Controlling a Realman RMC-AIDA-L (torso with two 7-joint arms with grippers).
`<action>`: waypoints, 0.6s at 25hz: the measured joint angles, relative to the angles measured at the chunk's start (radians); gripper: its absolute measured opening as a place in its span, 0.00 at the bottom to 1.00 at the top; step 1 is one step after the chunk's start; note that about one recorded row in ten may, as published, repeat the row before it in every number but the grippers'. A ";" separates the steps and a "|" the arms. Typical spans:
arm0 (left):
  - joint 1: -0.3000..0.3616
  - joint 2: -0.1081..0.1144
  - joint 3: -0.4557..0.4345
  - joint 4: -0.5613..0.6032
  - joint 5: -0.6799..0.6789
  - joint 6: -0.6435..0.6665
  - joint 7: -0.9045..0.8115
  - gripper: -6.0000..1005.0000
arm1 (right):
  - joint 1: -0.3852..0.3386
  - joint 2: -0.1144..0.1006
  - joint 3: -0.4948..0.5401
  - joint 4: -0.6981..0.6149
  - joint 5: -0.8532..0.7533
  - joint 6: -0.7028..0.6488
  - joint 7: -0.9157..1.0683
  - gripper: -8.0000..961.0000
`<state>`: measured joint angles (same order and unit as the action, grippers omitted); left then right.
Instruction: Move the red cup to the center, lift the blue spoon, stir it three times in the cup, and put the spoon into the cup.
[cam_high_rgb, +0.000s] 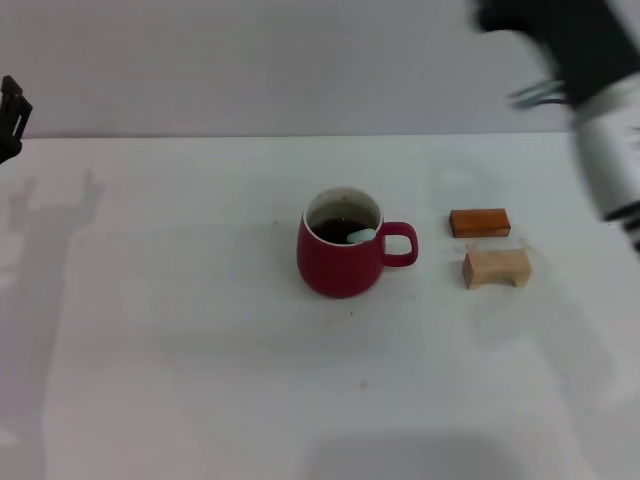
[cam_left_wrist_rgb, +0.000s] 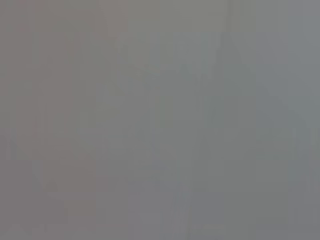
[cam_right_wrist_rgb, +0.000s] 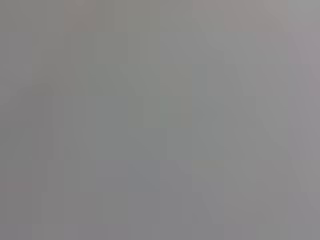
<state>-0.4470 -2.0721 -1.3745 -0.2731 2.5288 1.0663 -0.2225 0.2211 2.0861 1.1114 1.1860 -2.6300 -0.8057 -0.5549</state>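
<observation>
Up and well right of the red cup (cam_high_rgb: 341, 256), beyond its handle side: right pincer (cam_high_rgb: 545, 93), raised and blurred, fingers impossible to judge. Far left of the cup, at the picture's edge: left pincer (cam_high_rgb: 10, 118), barely showing, state unreadable. Inside the cup, in dark liquid: blue spoon (cam_high_rgb: 361, 235), pale handle against the rim. Just right of the cup on the white table (cam_high_rgb: 200, 380): orange block (cam_high_rgb: 479, 222), tan block (cam_high_rgb: 496, 268) nearer.
</observation>
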 joint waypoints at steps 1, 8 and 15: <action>0.000 0.000 0.000 0.000 0.000 0.000 0.000 0.84 | 0.000 0.000 0.000 0.000 0.000 0.000 0.000 0.24; -0.001 0.000 0.009 0.000 -0.003 0.000 0.001 0.84 | -0.054 -0.002 -0.055 -0.157 0.409 -0.338 -0.172 0.23; 0.010 0.003 0.009 0.007 -0.002 0.006 0.010 0.84 | -0.136 -0.008 -0.052 -0.300 0.597 -0.494 -0.073 0.23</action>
<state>-0.4373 -2.0689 -1.3653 -0.2658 2.5266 1.0723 -0.2128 0.0850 2.0784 1.0598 0.8858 -2.0327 -1.2992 -0.6279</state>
